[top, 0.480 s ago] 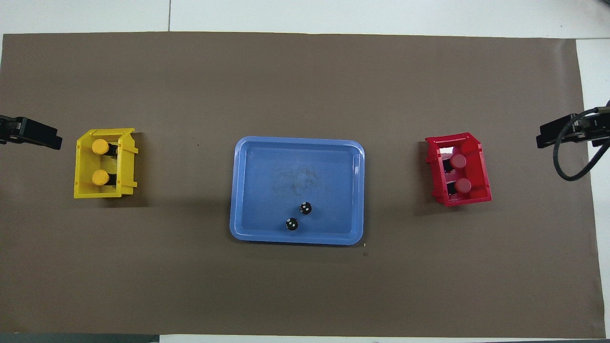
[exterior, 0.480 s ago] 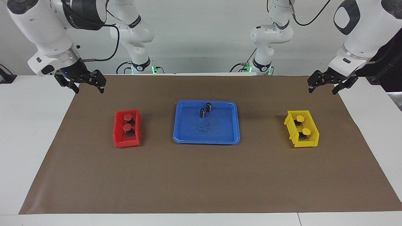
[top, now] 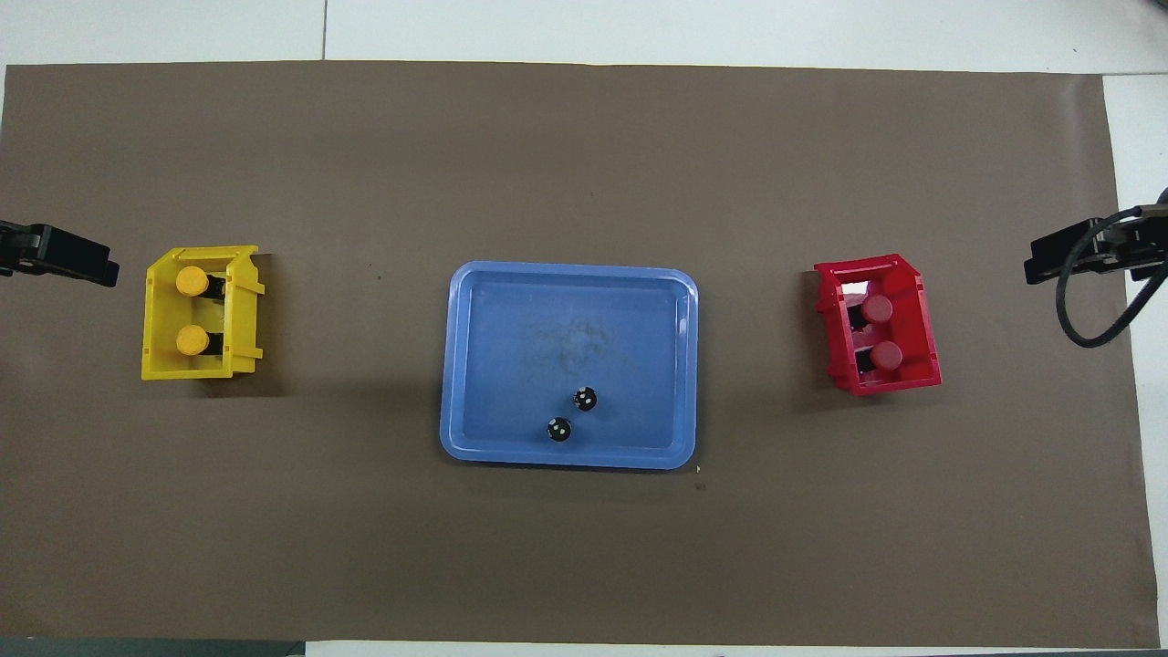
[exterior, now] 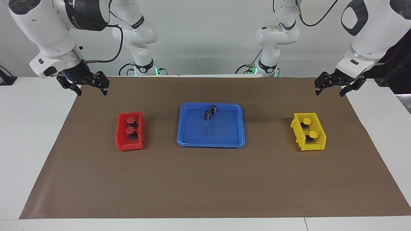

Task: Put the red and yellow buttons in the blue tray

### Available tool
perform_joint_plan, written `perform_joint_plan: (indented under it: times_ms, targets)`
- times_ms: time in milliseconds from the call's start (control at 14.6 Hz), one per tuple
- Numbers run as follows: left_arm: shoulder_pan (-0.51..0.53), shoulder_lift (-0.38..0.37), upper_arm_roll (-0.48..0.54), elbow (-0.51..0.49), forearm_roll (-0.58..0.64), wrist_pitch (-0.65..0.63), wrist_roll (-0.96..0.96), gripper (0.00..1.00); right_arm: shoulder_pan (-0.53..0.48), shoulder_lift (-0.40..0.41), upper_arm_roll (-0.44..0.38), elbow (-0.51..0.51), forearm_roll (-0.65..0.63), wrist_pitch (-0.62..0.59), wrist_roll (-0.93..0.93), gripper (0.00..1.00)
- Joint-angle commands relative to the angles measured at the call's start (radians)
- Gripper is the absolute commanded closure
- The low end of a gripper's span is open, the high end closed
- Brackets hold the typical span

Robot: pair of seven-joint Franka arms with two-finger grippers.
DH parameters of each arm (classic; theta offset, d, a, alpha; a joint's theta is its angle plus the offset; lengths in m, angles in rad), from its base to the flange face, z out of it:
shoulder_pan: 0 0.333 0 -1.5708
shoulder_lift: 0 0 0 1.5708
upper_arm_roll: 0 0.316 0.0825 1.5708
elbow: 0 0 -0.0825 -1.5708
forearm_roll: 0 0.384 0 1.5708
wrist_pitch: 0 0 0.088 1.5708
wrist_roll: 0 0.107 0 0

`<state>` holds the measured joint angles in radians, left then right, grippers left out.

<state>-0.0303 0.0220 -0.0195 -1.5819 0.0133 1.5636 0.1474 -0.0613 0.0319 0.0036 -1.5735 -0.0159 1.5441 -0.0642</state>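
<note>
Both arms wait, raised at the robots' edge of the brown mat, forearms sloping down and inward. Left tool (exterior: 335,87) hangs over the mat corner at the left arm's end, fingers spread, nothing in it. Right tool (exterior: 86,86) over the other corner, also spread, empty.

Red buttons (exterior: 130,124): 2, round caps up on dark bases, in the red bin (exterior: 121,134) toward right arm's end. Yellow buttons (exterior: 310,128): 2, same build, in the yellow bin (exterior: 298,131) toward left arm's end. Blue tray (exterior: 224,136) sits mid-surface between bins, apart from both; holds 2 dark cylinders (exterior: 210,112) upright in its part nearer the robots.
</note>
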Motion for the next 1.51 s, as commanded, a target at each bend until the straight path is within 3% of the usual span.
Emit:
perform_joint_plan:
  times_ms: [0, 343, 686, 1098, 1441]
  targets:
    - [0.003, -0.016, 0.0, -0.007, 0.014, -0.014, 0.005, 0.0, 0.0, -0.012, 0.001, -0.02, 0.016, 0.016, 0.018, 0.0]
    - [0.003, -0.016, 0.0, -0.007, 0.014, -0.014, 0.005, 0.0, 0.017, -0.012, 0.003, -0.026, 0.016, 0.042, 0.009, 0.0]
    - [0.003, -0.016, 0.0, -0.007, 0.014, -0.014, 0.005, 0.0, 0.018, -0.009, 0.038, -0.236, 0.069, 0.324, 0.012, 0.0]
    - [0.003, -0.014, -0.002, -0.007, 0.014, -0.014, 0.003, 0.0, 0.032, 0.048, 0.056, -0.385, 0.085, 0.56, 0.01, 0.24]
    - [-0.003, -0.016, -0.002, -0.01, 0.014, -0.013, 0.001, 0.0, 0.035, 0.065, 0.056, -0.482, 0.109, 0.694, 0.007, 0.27]
